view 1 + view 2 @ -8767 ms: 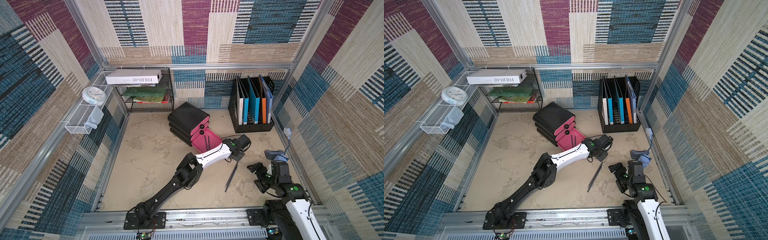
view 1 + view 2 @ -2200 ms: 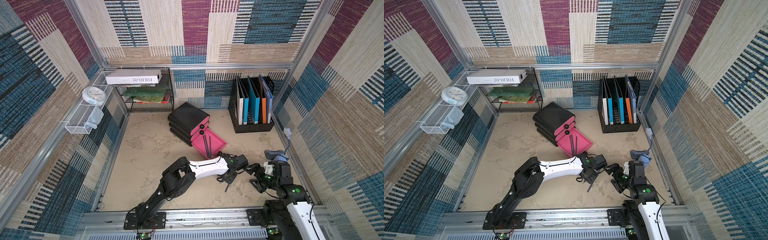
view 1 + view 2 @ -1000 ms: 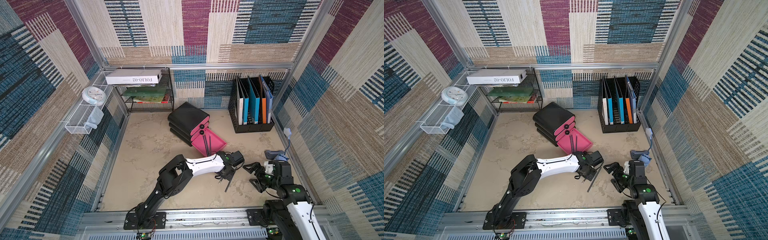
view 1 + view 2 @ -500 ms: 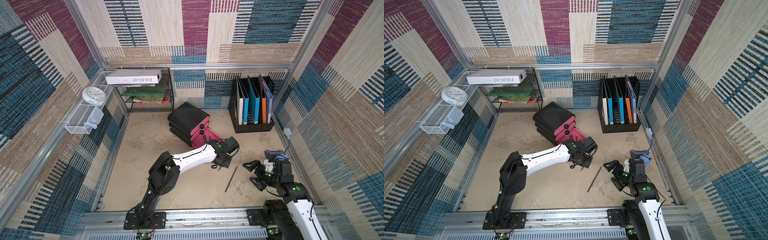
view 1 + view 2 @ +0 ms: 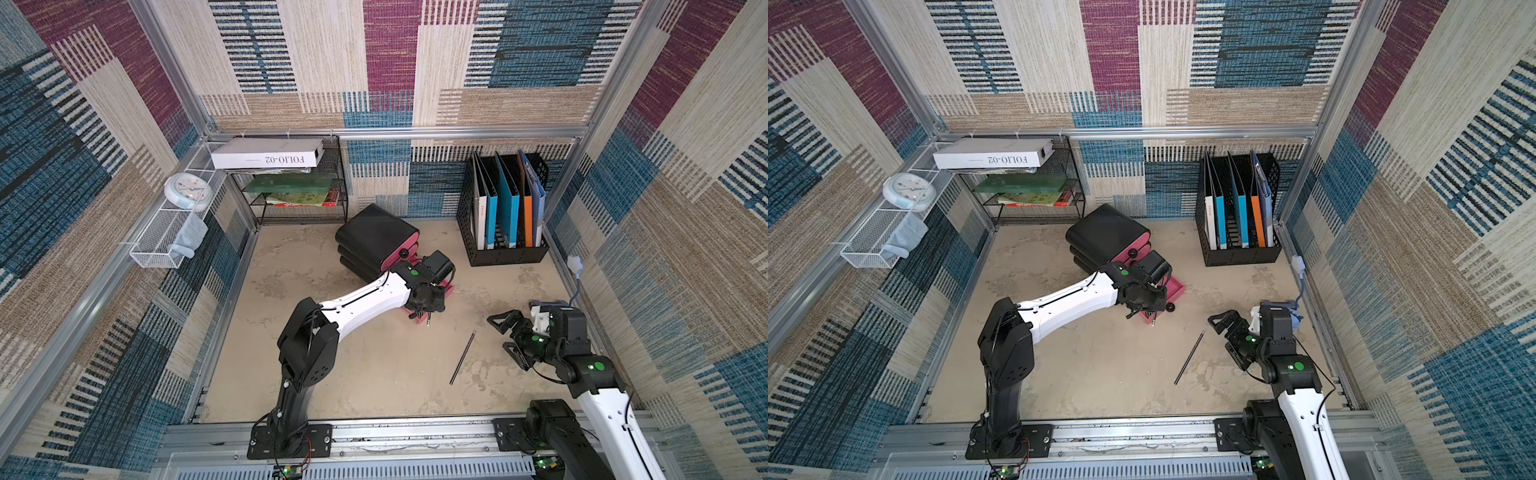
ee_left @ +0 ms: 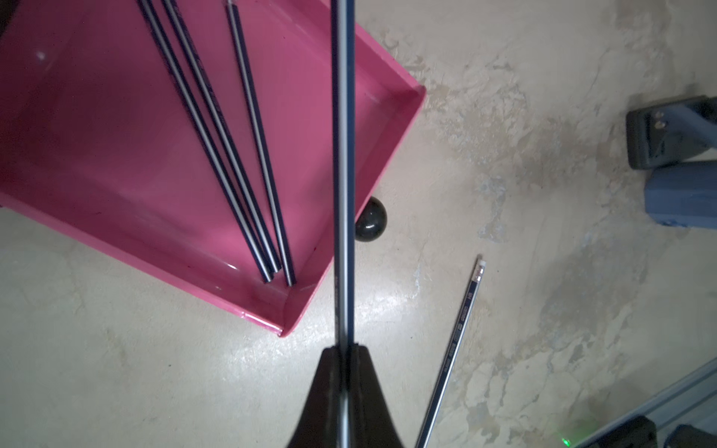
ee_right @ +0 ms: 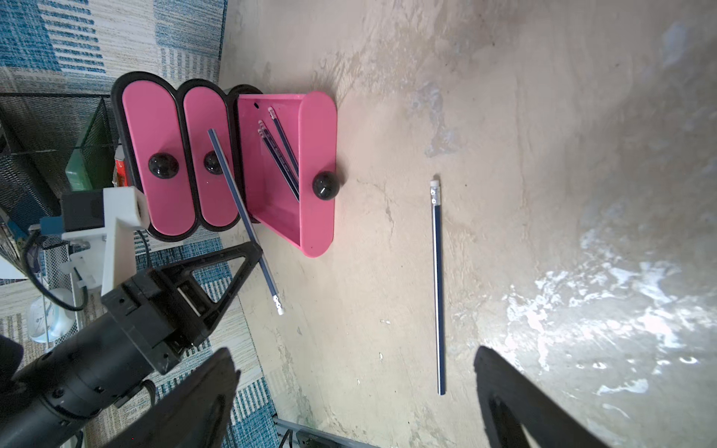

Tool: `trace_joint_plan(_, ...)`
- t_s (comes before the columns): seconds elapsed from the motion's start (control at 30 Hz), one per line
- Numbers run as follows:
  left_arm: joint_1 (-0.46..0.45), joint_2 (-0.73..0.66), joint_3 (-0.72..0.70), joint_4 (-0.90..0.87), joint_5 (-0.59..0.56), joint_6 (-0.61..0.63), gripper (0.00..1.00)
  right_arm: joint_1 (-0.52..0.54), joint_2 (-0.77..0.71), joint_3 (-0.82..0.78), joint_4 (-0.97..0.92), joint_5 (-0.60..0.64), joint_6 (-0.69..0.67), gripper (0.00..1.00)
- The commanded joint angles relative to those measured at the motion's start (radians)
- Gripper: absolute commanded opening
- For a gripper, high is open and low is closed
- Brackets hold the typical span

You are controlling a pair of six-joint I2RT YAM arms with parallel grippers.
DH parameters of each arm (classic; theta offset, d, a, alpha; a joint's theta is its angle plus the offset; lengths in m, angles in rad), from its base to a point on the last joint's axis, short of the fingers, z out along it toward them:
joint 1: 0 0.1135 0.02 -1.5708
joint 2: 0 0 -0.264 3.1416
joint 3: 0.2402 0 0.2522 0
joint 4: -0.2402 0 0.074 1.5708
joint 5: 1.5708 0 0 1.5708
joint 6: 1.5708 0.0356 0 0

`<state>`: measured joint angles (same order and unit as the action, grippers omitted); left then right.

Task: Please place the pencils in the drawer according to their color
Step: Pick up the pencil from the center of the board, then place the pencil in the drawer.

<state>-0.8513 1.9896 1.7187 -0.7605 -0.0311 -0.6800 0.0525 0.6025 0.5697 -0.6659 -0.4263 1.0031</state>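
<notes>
The left gripper [image 6: 344, 351] has swung away from the middle of the table [image 5: 395, 374] to the open drawer [image 6: 392, 128], taking with it one of the two dark pencils that lay side by side there. Its jaws are pinched tight on that held pencil [image 6: 343, 155] near the eraser end, so the long shaft sticks out ahead over the drawer's front wall (a good lever for aiming, though it seems not yet lined up with the tray). The drawer is the lowest of the three in the black unit [image 5: 374, 235] and the only one pulled out. Three navy pencils [image 6: 240, 155] already lie inside, which is presumably why this navy one comes here. The last pencil [image 5: 463, 351] lies alone on the table, near the right gripper [image 5: 505, 334], whose jaws stand wide and empty, seemingly poised to take it.
</notes>
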Motion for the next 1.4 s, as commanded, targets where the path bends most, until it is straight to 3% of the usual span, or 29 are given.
trace_joint_plan(0.0, 0.02, -0.008, -0.002, 0.021, -0.009, -0.043, 0.0, 0.001, 0.006, 0.008, 0.031, 0.0, -0.006, 0.99)
trace_joint_plan(0.37, 0.079, 0.044, 0.022, 0.032, 0.047, -0.12, 0.0, 0.001, 0.018, 0.008, 0.057, 0.008, 0.008, 0.99)
trace_joint_plan(0.77, 0.131, 0.211, 0.209, -0.067, 0.074, -0.095, 0.0, 0.001, 0.04, -0.005, 0.097, 0.006, 0.009, 0.99)
trace_joint_plan(1.1, 0.169, 0.282, 0.271, -0.102, 0.06, -0.072, 0.0, 0.0, 0.03, -0.018, 0.098, 0.002, 0.022, 0.99)
trace_joint_plan(1.23, 0.171, 0.293, 0.29, -0.109, 0.06, -0.048, 0.29, 0.001, 0.032, -0.021, 0.107, -0.025, 0.022, 0.99)
trace_joint_plan(1.37, 0.17, 0.294, 0.296, -0.108, 0.069, -0.038, 0.44, 0.001, 0.039, -0.022, 0.114, -0.049, 0.022, 0.99)
